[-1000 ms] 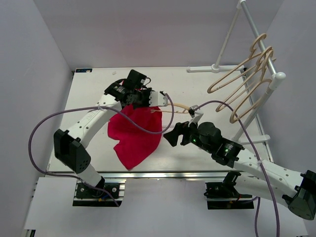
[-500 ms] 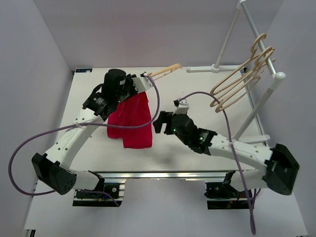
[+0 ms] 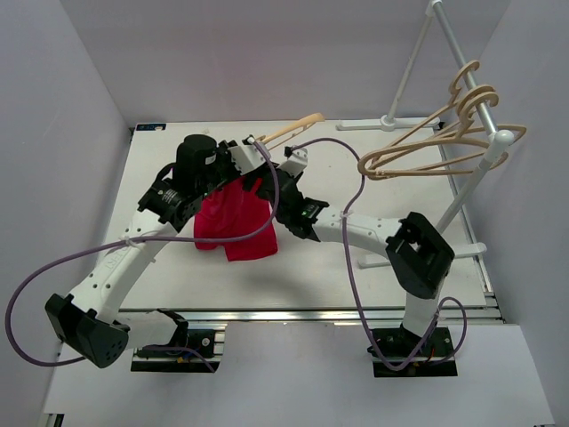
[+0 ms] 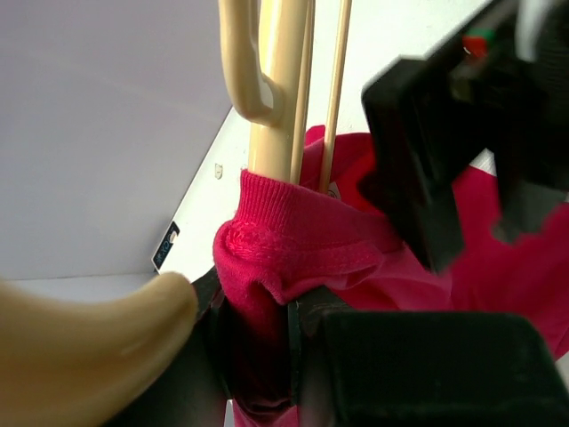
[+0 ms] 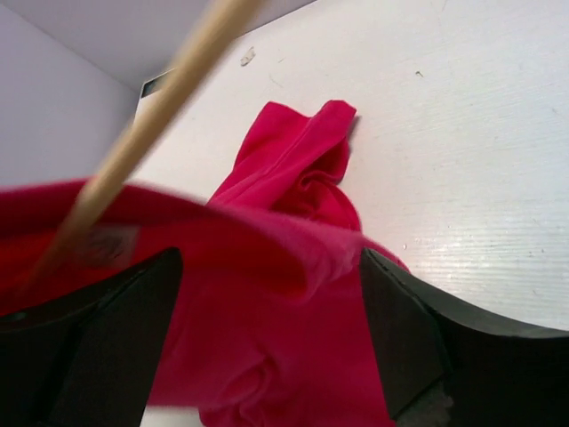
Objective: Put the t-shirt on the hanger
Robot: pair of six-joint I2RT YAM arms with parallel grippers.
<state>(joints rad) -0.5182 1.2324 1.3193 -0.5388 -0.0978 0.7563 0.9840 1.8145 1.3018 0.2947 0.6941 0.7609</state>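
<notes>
left gripper (image 3: 256, 153): part-closed, pinching thin light-tan curved clothes hanger (image 4: 277, 80) together with collar of small crimson cloth t-shirt (image 3: 233, 227), which hangs below it | right gripper (image 5: 268, 285): spread wide, cloth between its fingers, unclamped | risk: closing may catch both layers; tugging could drag collar off hanger

You see the t-shirt (image 4: 293, 245) as soft, matt knit cloth. Where it bunches in the left end effector (image 4: 258, 356), the collar band shows a fine, slightly fuzzy rib. The hanger (image 4: 277, 80) rising from those jaws looks like smooth cream plastic with a gentle gloss; its thin rods are duller and tan, and whether they are plastic or wood is unclear. The right end effector (image 5: 267, 347) has fingers (image 5: 413, 338) of black matt plastic. Beyond them, the tabletop (image 5: 480, 151) is white and smooth, finely streaked, with a low sheen.
</notes>
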